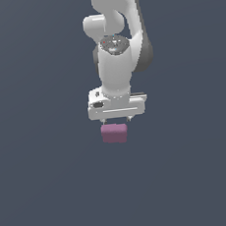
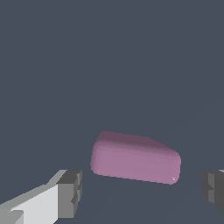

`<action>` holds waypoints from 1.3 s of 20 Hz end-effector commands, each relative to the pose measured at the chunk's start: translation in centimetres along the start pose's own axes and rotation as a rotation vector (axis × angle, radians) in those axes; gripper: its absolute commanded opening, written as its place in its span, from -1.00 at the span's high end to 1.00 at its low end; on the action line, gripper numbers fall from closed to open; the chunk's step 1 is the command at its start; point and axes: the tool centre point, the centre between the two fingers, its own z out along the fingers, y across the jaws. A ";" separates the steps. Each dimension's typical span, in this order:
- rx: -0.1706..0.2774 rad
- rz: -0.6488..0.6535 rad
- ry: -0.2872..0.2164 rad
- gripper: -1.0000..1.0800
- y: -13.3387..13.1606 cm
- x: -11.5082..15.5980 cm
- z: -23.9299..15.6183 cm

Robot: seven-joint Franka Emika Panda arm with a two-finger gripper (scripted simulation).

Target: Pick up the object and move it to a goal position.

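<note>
gripper (image 2: 142,194): spread wide, grasping nothing. Gap w/ clear slack on both sides of the block, per wrist view.
fingers (image 2: 70,194): grey pads, white body on one; 2nd pad only partly in frame at edge. Neither touches the block, visible floor between each pad and block ends.
block (image 2: 135,158): small mauve-pink rounded-edge rectangular block, matte. Sits between the two pads, long axis roughly along the line joining them, slightly skewed. Not lifted as far as I can tell; looks to lie on the floor.
ext view: gripper (image 1: 117,120) points straight down, block (image 1: 114,133) just below the white hand, partly under it. Fingertips barely visible there, can't tell height above floor from this view.
arm (image 1: 114,60): white Panda, wrist vertical above the block.
floor (image 1: 44,191): plain dark grey-blue, uniform.
obstructions: nothing near the block other than the gripper itself.
</note>
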 end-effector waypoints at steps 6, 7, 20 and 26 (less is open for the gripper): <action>0.015 -0.011 -0.006 -0.92 -1.0 -0.1 -0.1; 0.021 -0.015 -0.009 -0.92 -1.4 -0.1 -0.2; 0.033 -0.054 -0.015 -0.92 -2.1 -0.3 -0.2; 0.032 -0.135 -0.016 -0.92 -1.9 -0.3 0.1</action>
